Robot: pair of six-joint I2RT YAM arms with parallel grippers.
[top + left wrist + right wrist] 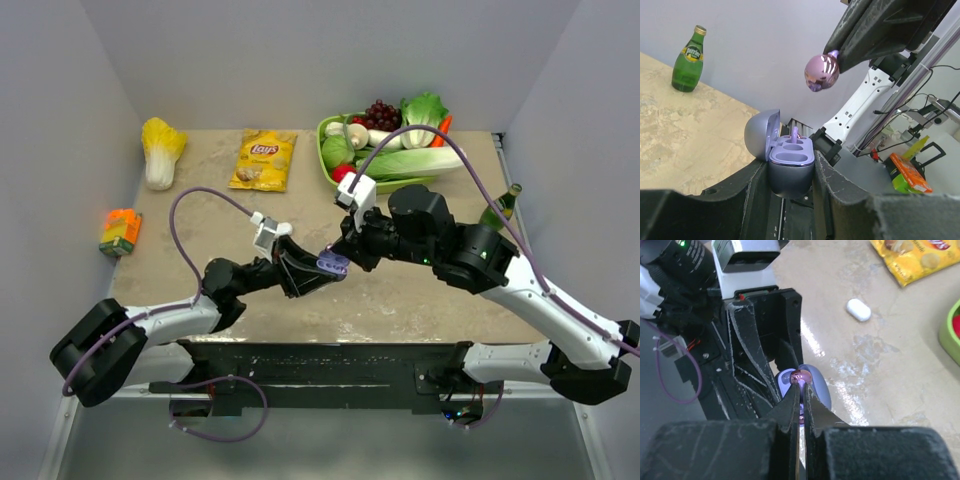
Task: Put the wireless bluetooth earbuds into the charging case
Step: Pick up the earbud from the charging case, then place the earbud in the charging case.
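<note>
My left jaws are clenched on the open case (790, 172), with the lid tipped back and the sockets facing up, I judge so that a bud can drop straight in. My right jaws pinch one purple bud (821, 72), hanging above the case and apart from it. The left wrist view shows that gap and the near socket empty. The right wrist view hides the gap behind my own jaws, but shows a small white piece (858, 309) lying on the counter (880, 370), well apart.
</note>
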